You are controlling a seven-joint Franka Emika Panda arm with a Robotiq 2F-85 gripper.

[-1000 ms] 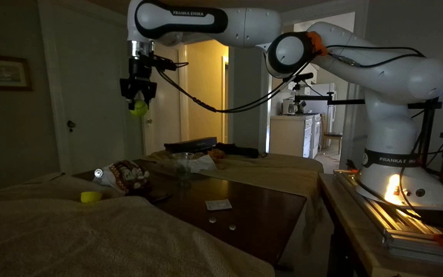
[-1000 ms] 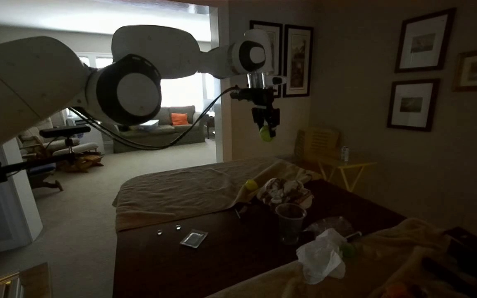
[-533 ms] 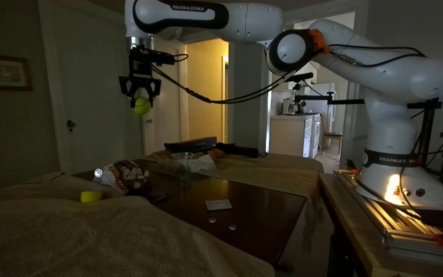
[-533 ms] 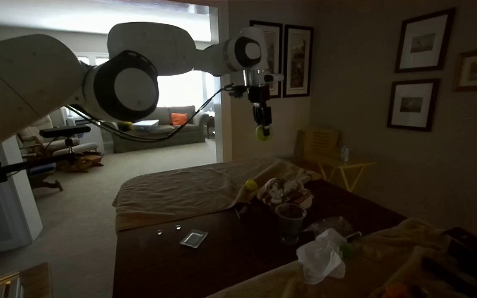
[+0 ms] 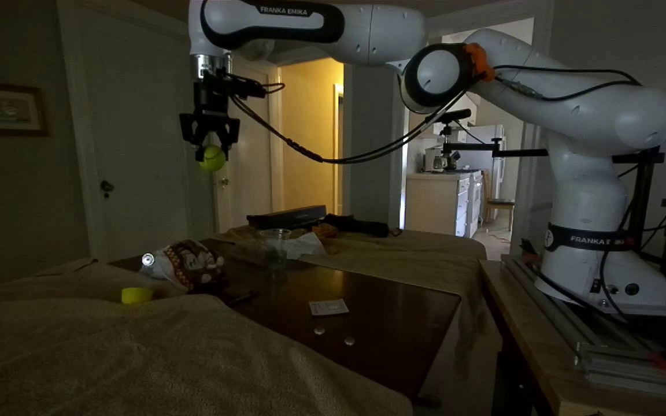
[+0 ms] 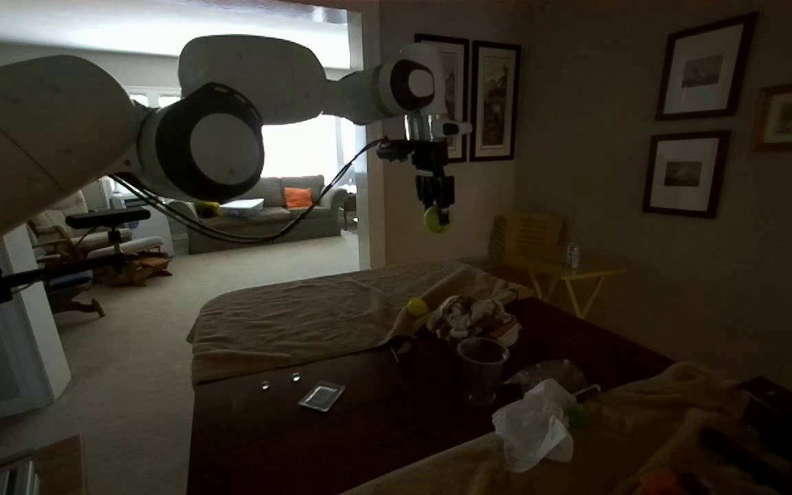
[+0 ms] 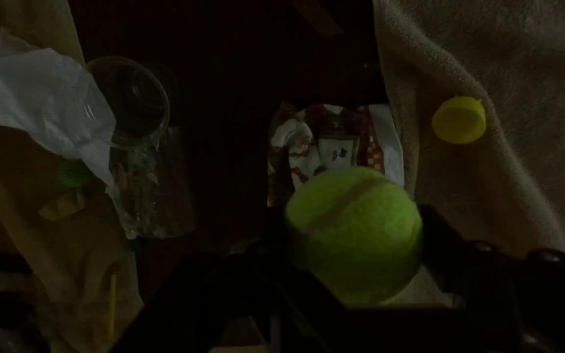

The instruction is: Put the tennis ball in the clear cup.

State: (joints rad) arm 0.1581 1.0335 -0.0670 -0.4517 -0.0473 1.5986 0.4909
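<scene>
The yellow-green tennis ball point(image 5: 213, 159) is held between the black fingers of my gripper point(image 5: 214, 153), high above the table. In the wrist view the ball point(image 7: 353, 235) touches both dark fingers; the same hold shows in an exterior view on the ball point(image 6: 435, 220) and gripper point(image 6: 437, 212). The clear cup point(image 6: 482, 375) stands upright on the dark table, well below the gripper and off to one side. It is faint in an exterior view point(image 5: 276, 251). In the wrist view the cup point(image 7: 138, 100) lies left of the ball, with its open rim showing.
A patterned bag point(image 5: 191, 266) lies near the cup, below the gripper. White crumpled paper point(image 6: 537, 426) and a clear plastic package point(image 7: 157, 191) lie beside the cup. A squat yellow object point(image 5: 136, 296) sits on the tan towel point(image 5: 136, 358). A flat packet point(image 6: 322, 397) lies on the table.
The gripper has turned a little and risen slightly with the ball still held. Over the last half second it has barely moved. The amber glow at the arm's base has gone out.
</scene>
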